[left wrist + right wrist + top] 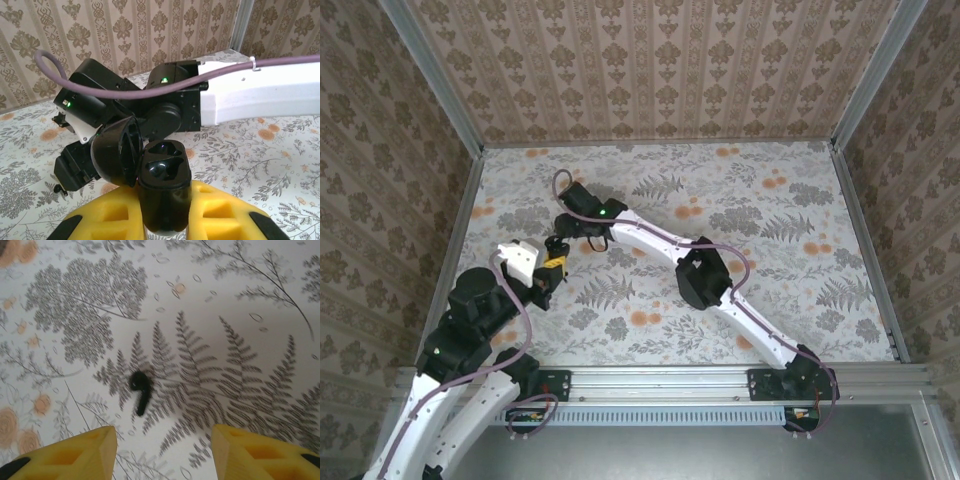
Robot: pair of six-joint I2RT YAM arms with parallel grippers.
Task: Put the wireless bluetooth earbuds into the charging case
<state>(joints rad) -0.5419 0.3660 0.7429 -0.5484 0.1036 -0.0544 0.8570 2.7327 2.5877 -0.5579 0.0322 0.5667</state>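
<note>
Near the left edge of the table [800,250], about midway between its near and far edges, the left gripper [165,212] is pinching the charging case [162,185]. Its yellow fingers [225,215] are pressing against both sides of the glossy black body. The case is standing upright with its lid [115,150] hanging open to the left, and whether anything is sitting in the wells cannot be told. Just beyond it, the right arm [250,95] is crossing close in front of the case. The right gripper [162,450] is pointing down at the table with its fingers spread and touching nothing. One black earbud [140,392] is lying flat on the fern pattern just ahead of the gap between them. The wall [430,200] is standing close along the left edge, while the table is lying bare toward the right edge and far corners.
</note>
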